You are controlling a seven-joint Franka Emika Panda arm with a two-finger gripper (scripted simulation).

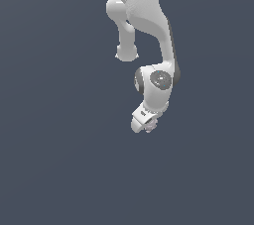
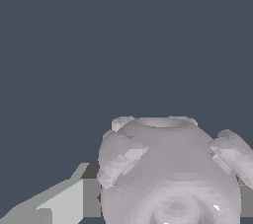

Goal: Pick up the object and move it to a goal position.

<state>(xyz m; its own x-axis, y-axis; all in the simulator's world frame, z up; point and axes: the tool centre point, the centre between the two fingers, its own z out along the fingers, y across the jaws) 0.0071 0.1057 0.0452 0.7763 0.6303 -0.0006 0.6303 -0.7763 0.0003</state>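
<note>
The object is a pale grey-lilac knobbly roundish piece with short stubs, and it fills much of the wrist view between my fingers. One grey finger presses against its side; the other finger is mostly hidden behind it. In the exterior view the object shows as a small lump at the tip of my gripper, just below the white hand. My gripper is shut on it.
The white arm reaches down from the top of the exterior view. A plain dark blue-grey surface lies all around.
</note>
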